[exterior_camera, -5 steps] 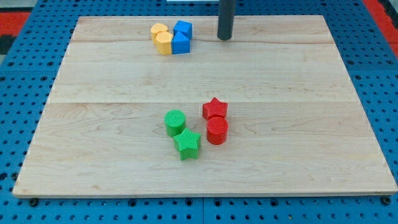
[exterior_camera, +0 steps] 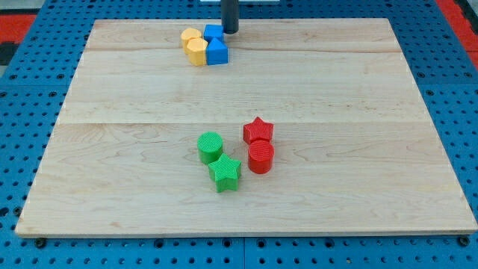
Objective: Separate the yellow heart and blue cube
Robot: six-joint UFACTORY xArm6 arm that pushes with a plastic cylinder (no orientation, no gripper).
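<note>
A tight cluster sits near the view's top, left of centre. It holds a yellow block that looks like the heart (exterior_camera: pixel 191 36), a second yellow block (exterior_camera: pixel 197 52) just below it, the blue cube (exterior_camera: pixel 213 33) and another blue block (exterior_camera: pixel 217 52). The heart and cube are close together, and whether they touch cannot be told. My tip (exterior_camera: pixel 230 31) is at the board's top edge, right against the blue cube's right side.
A green cylinder (exterior_camera: pixel 210 146) and green star (exterior_camera: pixel 225 173) sit below the board's centre. A red star (exterior_camera: pixel 258 131) and red cylinder (exterior_camera: pixel 261 158) are just to their right. The wooden board (exterior_camera: pixel 358 112) lies on a blue pegboard.
My tip has moved left and slightly up along the top edge, from well right of the cluster to the blue cube's side. The blue cube seems nudged slightly left.
</note>
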